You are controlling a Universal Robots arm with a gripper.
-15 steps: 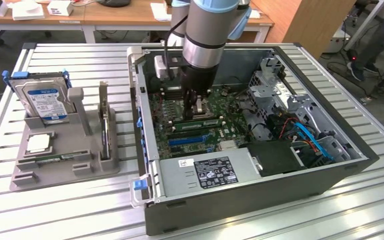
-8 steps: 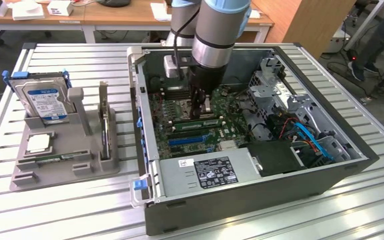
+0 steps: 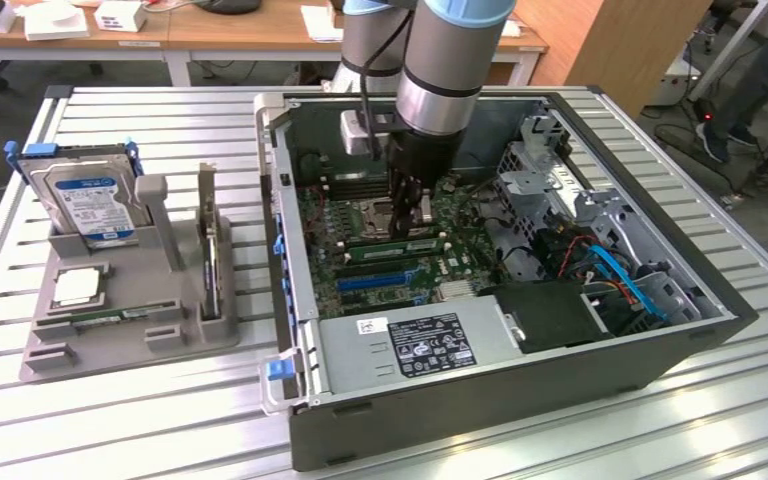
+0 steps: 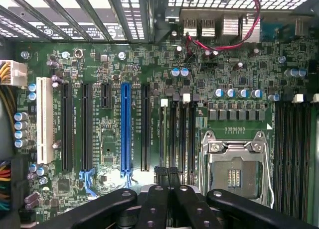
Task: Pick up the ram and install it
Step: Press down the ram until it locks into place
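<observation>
Ram, a long, thin green circuit-board stick, stands on edge in the mobo slot just beside the silver square CPU socket. Its long axis runs parallel to the socket's side, contact edge down. The black two-finger gripper has its fingers together at the stick's top edge; can't tell whether pinching or pressing. Judged light, stiff and fragile: hold by the bare long edges, avoiding chips and contacts.

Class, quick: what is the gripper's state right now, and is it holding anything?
Gripper: shut, over the motherboard inside the case, at the ram's top edge above the memory slots; whether it is holding the ram cannot be told for certain.
</observation>
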